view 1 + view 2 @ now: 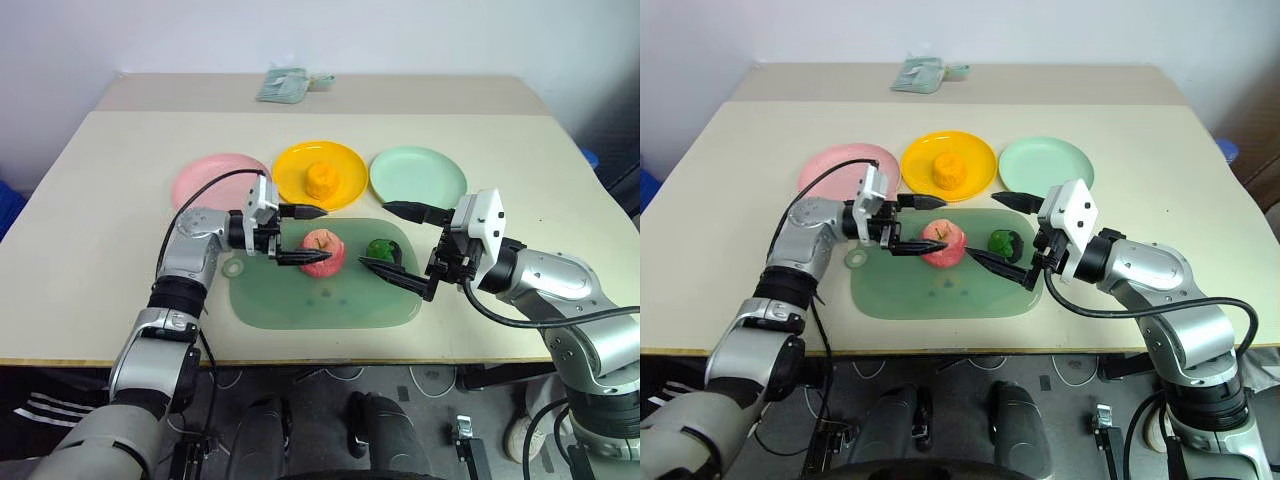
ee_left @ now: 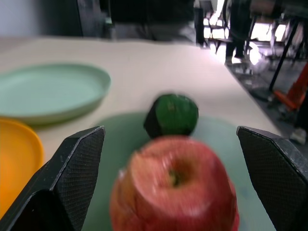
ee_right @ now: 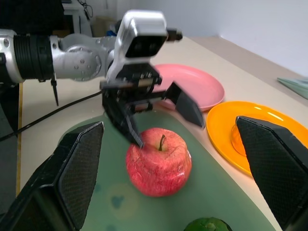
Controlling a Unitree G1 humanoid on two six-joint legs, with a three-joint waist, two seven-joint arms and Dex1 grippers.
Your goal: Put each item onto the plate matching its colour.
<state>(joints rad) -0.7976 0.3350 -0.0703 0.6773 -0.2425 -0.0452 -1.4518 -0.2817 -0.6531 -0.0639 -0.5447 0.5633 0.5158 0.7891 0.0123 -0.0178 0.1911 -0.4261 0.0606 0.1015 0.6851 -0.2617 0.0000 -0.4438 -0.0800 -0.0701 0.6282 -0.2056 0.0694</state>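
A pink-red apple and a dark green fruit lie on a translucent green board. The orange-yellow fruit sits on the yellow plate. To either side stand the pink plate and the mint green plate, both bare. My left gripper is open and points right, its fingertips on either side of the apple's near edge without touching it. From the right, my right gripper is open beside the green fruit. The right wrist view shows the apple with the left gripper behind it.
The board lies near the table's front edge. At the far end, on a second table top, there is a pale green folded packet. Bare table stretches to the left and right of the plates.
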